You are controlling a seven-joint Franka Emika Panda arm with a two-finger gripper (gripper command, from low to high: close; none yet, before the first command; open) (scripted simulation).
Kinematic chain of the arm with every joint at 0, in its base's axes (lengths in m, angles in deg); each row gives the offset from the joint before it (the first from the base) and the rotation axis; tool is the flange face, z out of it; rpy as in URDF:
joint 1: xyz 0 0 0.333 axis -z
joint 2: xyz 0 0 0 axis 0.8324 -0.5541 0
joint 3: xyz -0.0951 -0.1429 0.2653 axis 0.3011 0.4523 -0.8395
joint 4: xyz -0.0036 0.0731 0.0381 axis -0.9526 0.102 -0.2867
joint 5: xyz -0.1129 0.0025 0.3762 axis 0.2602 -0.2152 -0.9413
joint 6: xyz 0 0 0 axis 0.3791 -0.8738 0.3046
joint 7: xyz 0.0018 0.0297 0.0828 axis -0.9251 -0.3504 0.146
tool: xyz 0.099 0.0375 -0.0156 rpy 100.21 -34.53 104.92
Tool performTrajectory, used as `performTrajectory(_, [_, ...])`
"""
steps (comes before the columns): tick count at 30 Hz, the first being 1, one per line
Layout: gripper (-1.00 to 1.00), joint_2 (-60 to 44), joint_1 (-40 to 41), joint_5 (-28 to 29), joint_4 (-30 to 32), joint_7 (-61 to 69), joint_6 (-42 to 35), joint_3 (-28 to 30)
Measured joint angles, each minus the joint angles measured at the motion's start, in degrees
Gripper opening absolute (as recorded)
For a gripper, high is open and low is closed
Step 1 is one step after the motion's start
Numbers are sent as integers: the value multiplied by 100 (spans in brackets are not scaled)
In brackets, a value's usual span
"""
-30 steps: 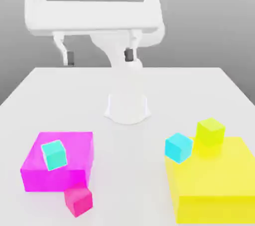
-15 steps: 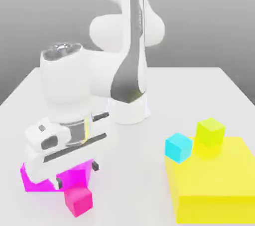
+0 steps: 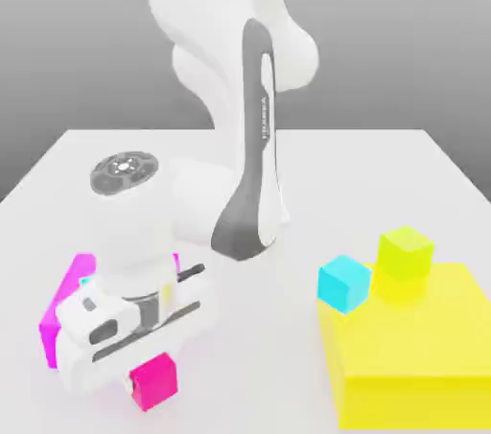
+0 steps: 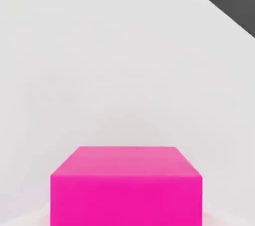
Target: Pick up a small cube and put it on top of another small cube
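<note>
Jaws low beside magenta cube.

Lettering on the arm

One word, "FRANKA", runs down the dark grey strip of the white arm; nothing else carries readable text.

A small magenta cube sits at seven o'clock on the plain white desk. A large magenta block lies at nine; a small cyan cube, small lime cube and large yellow block near four. The arm is white with grey trim.
</note>
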Motion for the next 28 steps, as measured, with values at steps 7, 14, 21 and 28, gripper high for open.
performTrajectory(7, [-100, 1373, -1059, 262, 396, -349, -1016, -640])
performTrajectory(14, [-100, 2806, -2174, 539, 828, -743, -1971, -1470])
performTrajectory(21, [-100, 3631, -2842, 799, 1271, -1077, -2264, -2367])
performTrajectory(28, [100, 3049, -2824, 849, 1498, -1128, -1454, -2459])
